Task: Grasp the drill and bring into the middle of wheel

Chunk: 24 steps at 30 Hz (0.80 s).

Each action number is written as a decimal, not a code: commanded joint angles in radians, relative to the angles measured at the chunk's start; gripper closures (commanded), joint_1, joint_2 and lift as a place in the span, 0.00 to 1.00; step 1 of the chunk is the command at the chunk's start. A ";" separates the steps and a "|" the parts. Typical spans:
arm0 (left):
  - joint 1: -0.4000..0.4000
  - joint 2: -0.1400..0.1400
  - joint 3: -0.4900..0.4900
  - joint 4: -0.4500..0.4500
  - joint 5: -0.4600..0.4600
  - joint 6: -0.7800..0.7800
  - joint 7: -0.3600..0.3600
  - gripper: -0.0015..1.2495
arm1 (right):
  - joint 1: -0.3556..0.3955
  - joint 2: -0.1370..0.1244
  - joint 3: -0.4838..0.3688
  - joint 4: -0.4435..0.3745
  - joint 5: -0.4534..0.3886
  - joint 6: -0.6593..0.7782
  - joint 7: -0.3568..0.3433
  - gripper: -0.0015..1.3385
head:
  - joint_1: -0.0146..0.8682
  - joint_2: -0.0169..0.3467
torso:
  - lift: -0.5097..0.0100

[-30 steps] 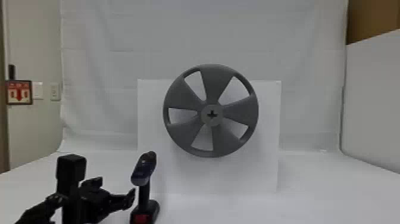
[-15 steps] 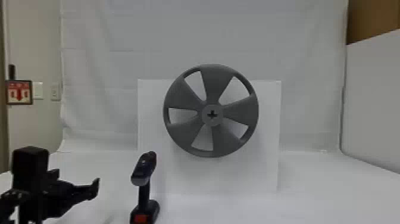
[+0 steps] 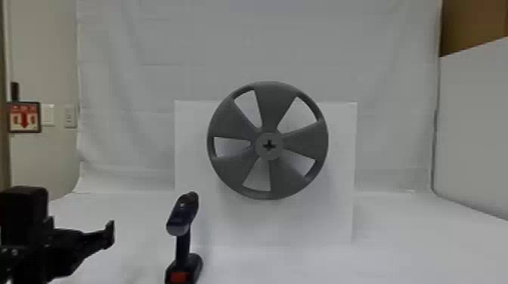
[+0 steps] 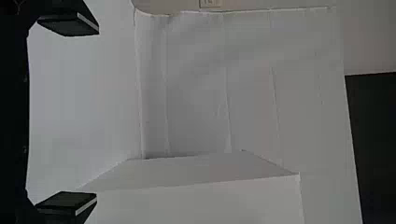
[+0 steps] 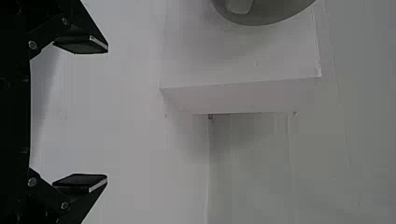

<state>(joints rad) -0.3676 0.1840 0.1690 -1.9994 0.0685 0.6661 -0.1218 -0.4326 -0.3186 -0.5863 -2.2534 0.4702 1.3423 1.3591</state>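
Note:
In the head view the drill (image 3: 183, 241) stands upright on the table, left of and below the grey wheel (image 3: 234, 166), with a cross-shaped hole in its hub (image 3: 269, 146). My left gripper (image 3: 109, 234) is at the lower left, apart from the drill by a stretch of table. In the left wrist view the left gripper (image 4: 70, 114) is open, its fingers wide apart and nothing between them. The right wrist view has the right gripper (image 5: 84, 116) open and holding nothing, with part of the wheel (image 5: 266, 14) at the top edge.
The wheel is mounted before a white box (image 3: 340, 170) on the white table (image 3: 415, 245). White cloth (image 3: 151, 68) hangs behind, and a white panel (image 3: 476, 132) borders the right side. A red sign (image 3: 24, 117) is on the left wall.
My left gripper has moved left, away from the drill, in the head view. The drill and wheel have stayed put.

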 commanded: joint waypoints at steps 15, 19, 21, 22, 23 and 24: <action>0.016 0.000 -0.002 -0.062 0.050 0.075 0.054 0.04 | 0.000 0.004 0.006 -0.006 -0.008 -0.002 0.008 0.22 | 0.08 0.13 | 0.21; 0.013 0.000 -0.005 -0.075 0.043 0.083 0.054 0.04 | 0.000 0.003 0.008 -0.009 -0.008 -0.002 0.008 0.22 | 0.08 0.13 | 0.21; 0.012 0.000 -0.005 -0.078 0.043 0.084 0.054 0.04 | 0.000 0.003 0.008 -0.009 -0.008 -0.002 0.008 0.22 | 0.08 0.13 | 0.21; 0.012 0.000 -0.005 -0.079 0.045 0.089 0.054 0.04 | 0.002 0.001 0.008 -0.009 -0.008 -0.002 0.008 0.22 | 0.08 0.13 | 0.21; 0.012 0.000 -0.005 -0.081 0.045 0.093 0.054 0.04 | 0.000 0.001 0.008 -0.009 -0.008 -0.002 0.008 0.22 | 0.08 0.13 | 0.21; 0.012 0.000 -0.006 -0.082 0.045 0.096 0.054 0.04 | 0.000 0.001 0.008 -0.008 -0.008 -0.002 0.008 0.22 | 0.08 0.13 | 0.21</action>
<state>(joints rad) -0.3551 0.1841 0.1647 -2.0753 0.1128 0.7501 -0.0675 -0.4326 -0.3159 -0.5783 -2.2619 0.4617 1.3407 1.3591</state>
